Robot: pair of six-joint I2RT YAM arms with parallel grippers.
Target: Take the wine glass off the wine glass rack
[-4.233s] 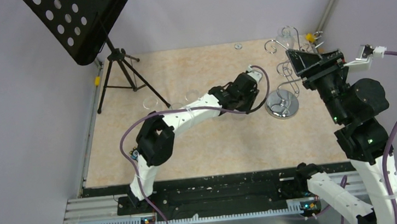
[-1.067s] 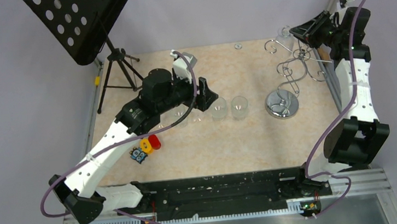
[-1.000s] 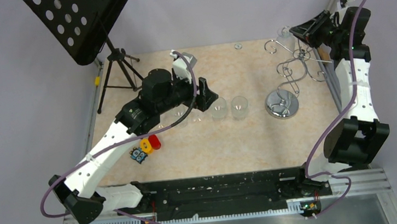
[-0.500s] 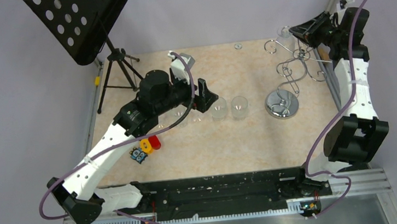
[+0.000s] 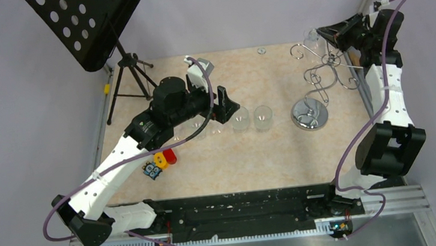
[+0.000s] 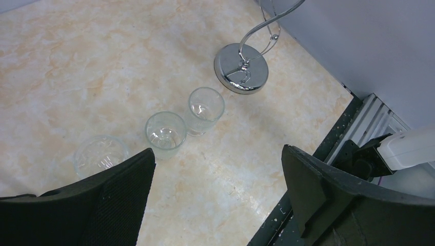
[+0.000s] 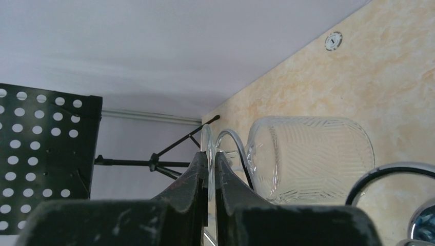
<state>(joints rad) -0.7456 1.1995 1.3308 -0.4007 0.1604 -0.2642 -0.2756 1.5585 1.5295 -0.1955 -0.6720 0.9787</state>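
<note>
Looking down from above, the wine glass [image 5: 314,39] hung on the wine glass rack [image 5: 321,77] at the back right of the table [image 5: 255,155]. The right gripper [image 5: 323,31] was right at it. The left wrist camera showed the left gripper [image 6: 218,154] wide open above three clear glasses [image 6: 165,132]. The right wrist camera showed the right fingers [image 7: 197,174] pinched tight on the wine glass's thin round foot.

The top view overlooks the whole desk [image 5: 254,149] from its near edge, sharing the wine glass rack [image 5: 310,114] with the downward left wrist view, the wine glass [image 7: 308,156] with the close-up right one.
</note>
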